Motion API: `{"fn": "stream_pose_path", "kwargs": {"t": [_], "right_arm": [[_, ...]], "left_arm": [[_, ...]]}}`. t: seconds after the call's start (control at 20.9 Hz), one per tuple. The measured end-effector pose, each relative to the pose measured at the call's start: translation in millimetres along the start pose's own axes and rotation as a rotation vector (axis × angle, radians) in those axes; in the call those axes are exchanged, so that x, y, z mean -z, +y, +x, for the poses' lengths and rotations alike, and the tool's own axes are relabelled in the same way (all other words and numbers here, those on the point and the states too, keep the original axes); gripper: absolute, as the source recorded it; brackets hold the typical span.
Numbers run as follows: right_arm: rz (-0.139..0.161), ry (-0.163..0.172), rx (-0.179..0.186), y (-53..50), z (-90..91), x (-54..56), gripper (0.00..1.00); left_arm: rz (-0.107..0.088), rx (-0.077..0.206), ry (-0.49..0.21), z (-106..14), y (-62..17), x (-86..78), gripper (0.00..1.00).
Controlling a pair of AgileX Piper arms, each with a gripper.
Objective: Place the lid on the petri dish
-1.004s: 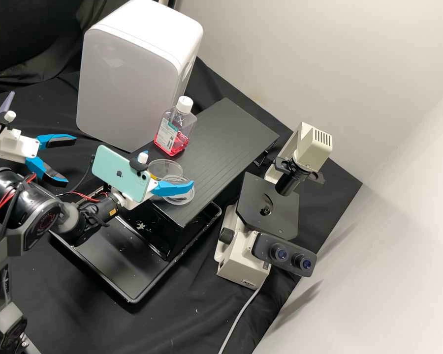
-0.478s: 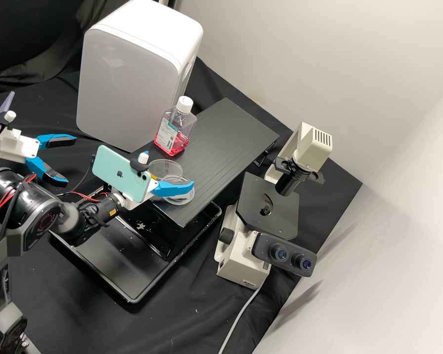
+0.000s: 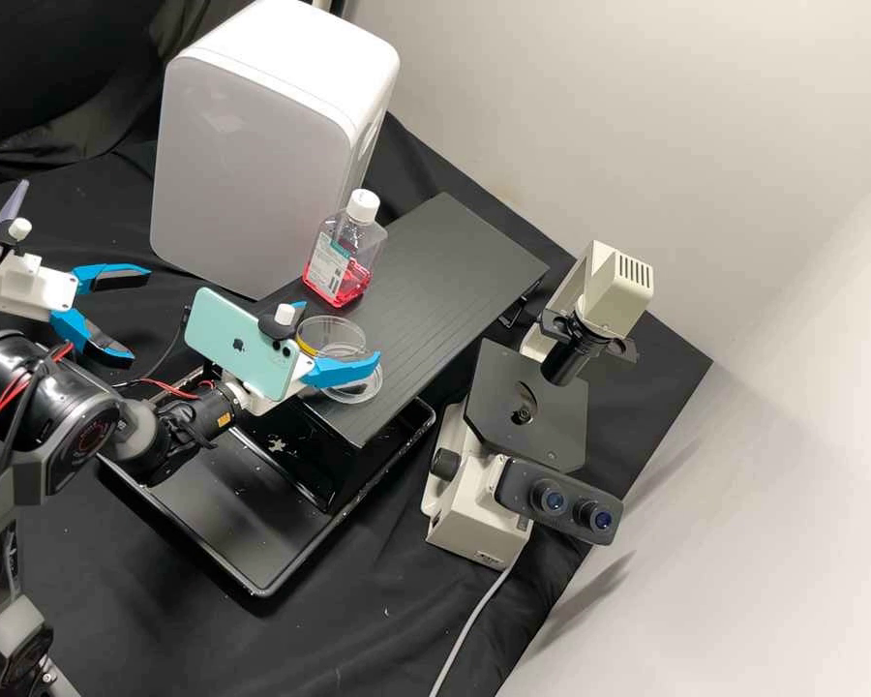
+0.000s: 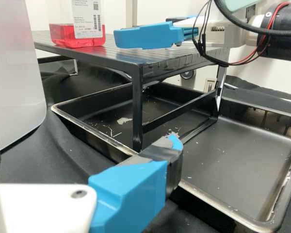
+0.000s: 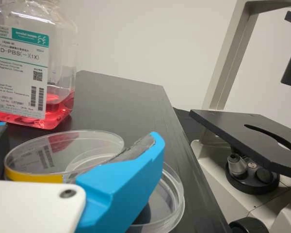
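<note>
A clear petri dish lid (image 3: 327, 335) with a yellow band on its rim sits between my right gripper's (image 3: 331, 345) blue fingers, which are shut on it, over the near corner of the black raised platform (image 3: 445, 271). The clear dish base (image 3: 356, 387) lies on the platform just beside and below the lid, partly under one finger. In the right wrist view the lid (image 5: 63, 153) is held slightly above the platform, and the base (image 5: 162, 204) lies past my finger (image 5: 126, 179). My left gripper (image 3: 137, 315) hangs open off to the left, holding nothing, well away from the dish.
A bottle of pink liquid (image 3: 342, 254) stands on the platform just behind the dish. A large white box (image 3: 261, 136) stands behind it. A black tray (image 3: 252, 532) lies under the platform. A microscope (image 3: 542, 407) stands to the right.
The right gripper has risen slightly with the lid, whose yellow band now shows above the base. The left arm has not moved.
</note>
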Motion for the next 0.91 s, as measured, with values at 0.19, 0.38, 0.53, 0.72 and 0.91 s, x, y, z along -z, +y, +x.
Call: {"fn": "stream_pose_path", "kwargs": {"t": [0.19, 0.38, 0.53, 0.72, 0.91], "right_arm": [[0.023, -0.007, -0.005, 1.5, 0.3, -2.0, 0.0], [0.043, -0.017, -0.013, 3.8, 0.8, -5.1, 0.0], [0.05, -0.02, -0.016, 4.8, 1.0, -6.5, 0.0], [0.057, -0.022, -0.018, 5.2, 1.0, -7.0, 0.0], [0.058, -0.023, -0.019, 5.4, 1.1, -7.3, 0.0]], "left_arm": [[0.0, 0.0, 0.0, 0.0, 0.0, 0.0, 1.0], [0.0, 0.0, 0.0, 0.0, 0.0, 0.0, 1.0], [0.0, 0.0, 0.0, 0.0, 0.0, 0.0, 1.0], [0.0, 0.0, 0.0, 0.0, 0.0, 0.0, 1.0], [0.0, 0.0, 0.0, 0.0, 0.0, 0.0, 1.0]]}}
